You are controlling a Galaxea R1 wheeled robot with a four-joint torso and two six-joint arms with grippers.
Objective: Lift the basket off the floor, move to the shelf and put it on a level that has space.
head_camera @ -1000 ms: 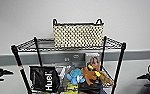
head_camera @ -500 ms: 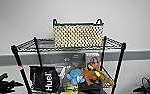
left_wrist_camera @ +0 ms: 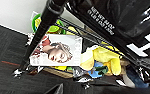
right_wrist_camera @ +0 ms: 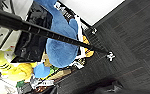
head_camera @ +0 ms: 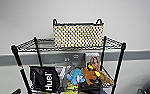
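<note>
On the shelf (head_camera: 119, 53), the cream dotted-weave basket (head_camera: 78, 35) with black loop handles sits on the top level (head_camera: 31, 45), at twelve o'clock. At seven o'clock, a black bag (head_camera: 44, 80) reads "Huel". The left wrist view adds a magazine (left_wrist_camera: 57, 51); the right wrist view, blue plush (right_wrist_camera: 61, 47). Whether the grippers are spread or pressed together cannot be told.

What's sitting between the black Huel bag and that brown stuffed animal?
A small blue plush toy, in the head view, between the Huel bag and the brown stuffed animal.
</note>
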